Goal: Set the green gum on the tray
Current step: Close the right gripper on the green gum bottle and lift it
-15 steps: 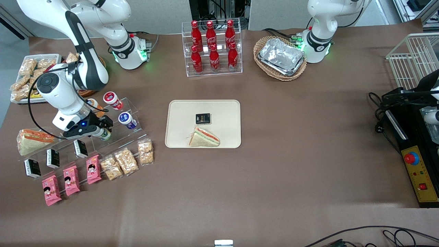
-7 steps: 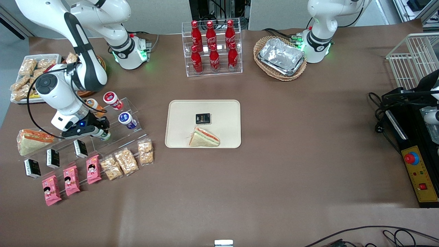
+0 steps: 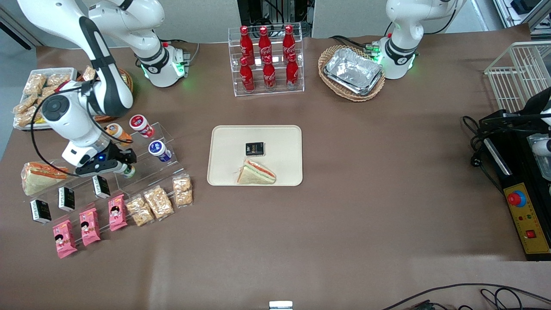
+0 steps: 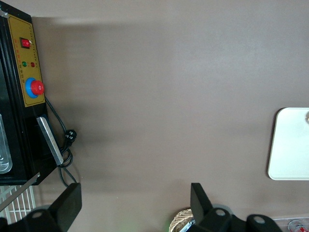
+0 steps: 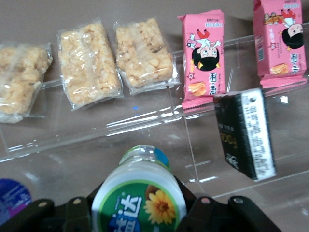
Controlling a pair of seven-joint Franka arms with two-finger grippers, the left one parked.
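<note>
Gripping green gum (image 5: 140, 202), gripper (image 3: 125, 165) on clear rack (image 3: 142, 172), lid w/ sunflower print

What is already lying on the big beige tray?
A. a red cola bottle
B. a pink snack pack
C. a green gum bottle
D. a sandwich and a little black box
D: the tray holds a sandwich and a black box; the green gum sits between the gripper fingers at the clear rack.
</note>
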